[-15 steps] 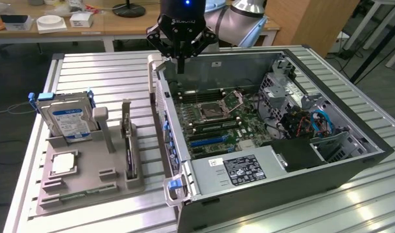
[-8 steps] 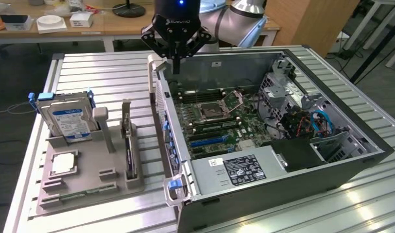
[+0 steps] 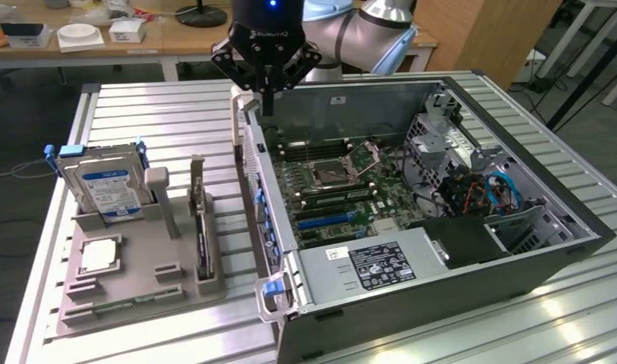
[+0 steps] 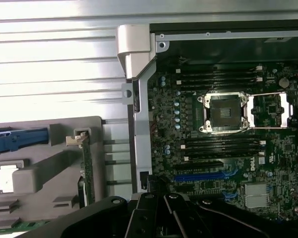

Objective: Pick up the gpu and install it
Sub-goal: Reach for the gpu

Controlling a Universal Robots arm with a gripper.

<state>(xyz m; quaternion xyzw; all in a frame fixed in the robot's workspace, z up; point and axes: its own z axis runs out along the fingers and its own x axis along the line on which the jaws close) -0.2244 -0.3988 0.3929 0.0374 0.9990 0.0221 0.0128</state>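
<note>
The gpu (image 3: pixel 199 227) stands on its edge in a slot of the grey parts tray (image 3: pixel 126 292), at the exterior view's left of the open computer case (image 3: pixel 551 258). It is a thin dark card with a pale bracket on its far end. In the wrist view the gpu (image 4: pixel 85 166) shows as a narrow greenish edge. My gripper (image 3: pixel 269 105) hangs shut and empty over the case's left side wall, to the right of the card. Its dark fingers (image 4: pixel 154 196) sit near the case's far left corner.
A silver hard drive (image 3: pixel 108 186) with a blue-white label stands at the tray's far end. A square processor chip (image 3: pixel 101 254) lies in front of it. Inside the case are the motherboard (image 3: pixel 328 189), its open socket (image 4: pixel 226 111) and a cable bundle (image 3: pixel 486 189).
</note>
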